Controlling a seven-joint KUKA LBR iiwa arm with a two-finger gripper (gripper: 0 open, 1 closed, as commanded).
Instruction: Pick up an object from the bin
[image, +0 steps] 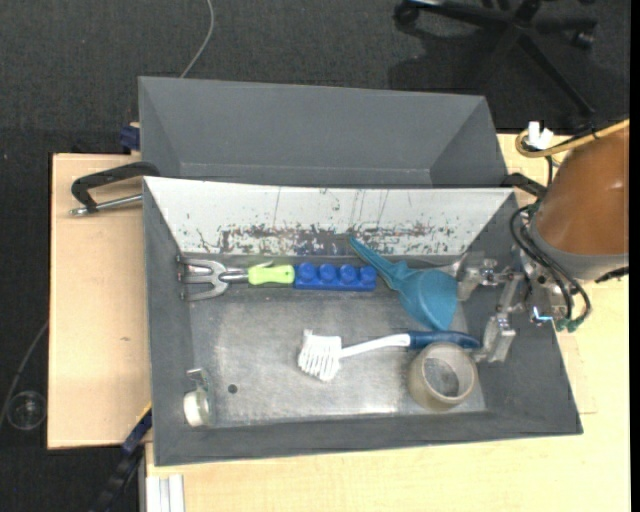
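Pincer (496, 335) hangs at 3 o'clock in the grey bin (250, 330), just beside 1 tape roll (442, 378) and 1 blue funnel (430, 295); whether wide or narrow, I cannot tell.

Dark carpet floor (60, 80) with a black office chair's wheeled base (470, 15) and a thin cable (208, 40).
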